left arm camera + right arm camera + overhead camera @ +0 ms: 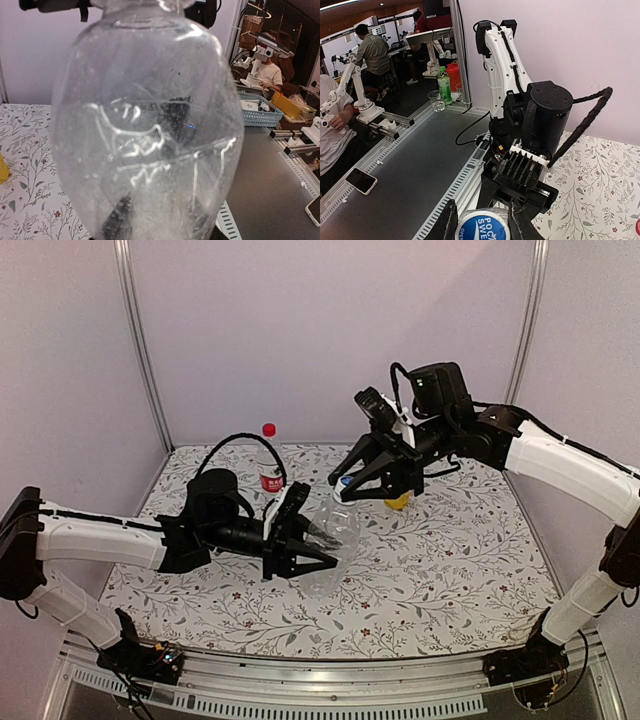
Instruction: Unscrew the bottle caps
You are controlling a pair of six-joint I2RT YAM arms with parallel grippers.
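My left gripper is shut on the body of the clear unlabelled bottle, which it holds above the table, neck tilted up toward the right arm. The bottle fills the left wrist view, with my fingers dark behind its wall. My right gripper is shut on its blue cap. In the right wrist view the blue cap sits between my right gripper's two fingers. The red-and-white labelled bottle stands upright at the back with its red cap on. The yellow-orange bottle is mostly hidden behind the right gripper; its cap is hidden.
The flower-patterned table cover spreads under both arms. White walls and metal posts close the back and sides. A bit of yellow shows at the left edge of the left wrist view.
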